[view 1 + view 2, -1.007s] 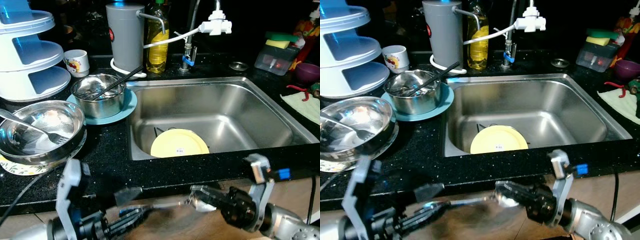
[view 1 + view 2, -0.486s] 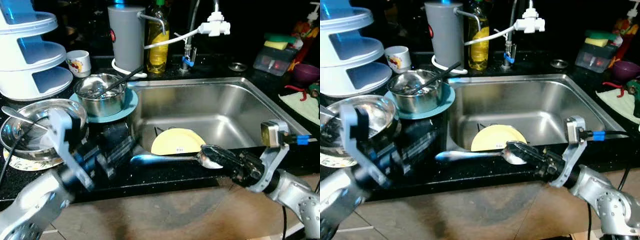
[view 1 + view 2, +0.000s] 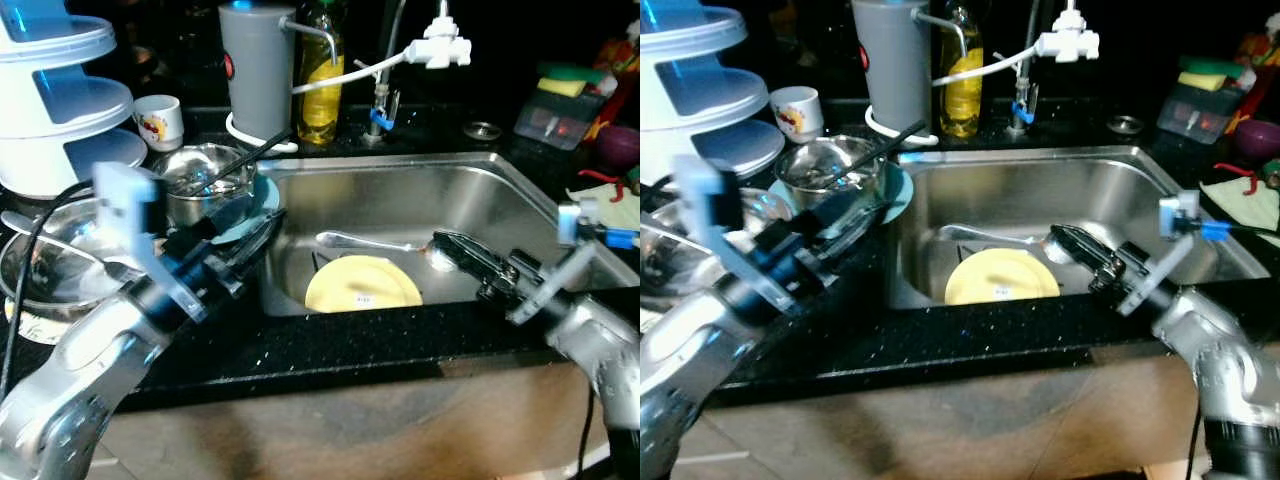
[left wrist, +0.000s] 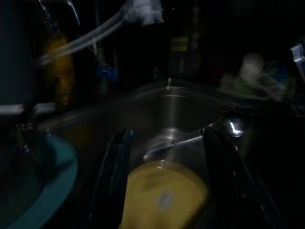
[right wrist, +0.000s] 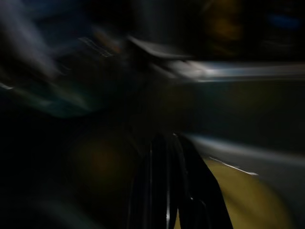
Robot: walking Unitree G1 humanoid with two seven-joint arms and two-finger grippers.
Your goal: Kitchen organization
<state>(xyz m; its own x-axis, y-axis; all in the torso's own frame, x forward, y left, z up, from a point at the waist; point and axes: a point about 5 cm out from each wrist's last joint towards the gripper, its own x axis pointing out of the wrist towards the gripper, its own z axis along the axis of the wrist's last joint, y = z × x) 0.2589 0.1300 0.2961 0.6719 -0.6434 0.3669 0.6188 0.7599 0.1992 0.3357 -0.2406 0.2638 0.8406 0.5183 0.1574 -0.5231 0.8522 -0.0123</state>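
My right gripper [image 3: 455, 252] hangs over the steel sink [image 3: 480, 190], shut on the bowl end of a metal spoon [image 3: 370, 242]. The spoon's handle points left, above a yellow plate [image 3: 362, 285] leaning in the sink bottom. In the blurred right wrist view the black fingers [image 5: 167, 157] lie together over the yellow plate [image 5: 248, 200]. My left gripper [image 3: 262, 222] is open at the sink's left rim, beside a teal plate [image 3: 265, 190] bearing a small steel bowl [image 3: 205, 180]. Between its spread fingers [image 4: 114, 176] the left wrist view catches the plate [image 4: 164, 200] and spoon [image 4: 176, 140].
A large steel bowl [image 3: 40, 260] with a fork sits at the counter's left. Behind stand a white tiered rack [image 3: 60, 90], a cup [image 3: 160, 120], a grey jug [image 3: 258, 65], an oil bottle [image 3: 322, 80] and the tap [image 3: 440, 45]. A sponge holder [image 3: 560, 95] sits far right.
Both arms rose from below the counter's front edge. The right gripper carried the spoon up and over the sink. The left gripper came up to the sink's left rim.
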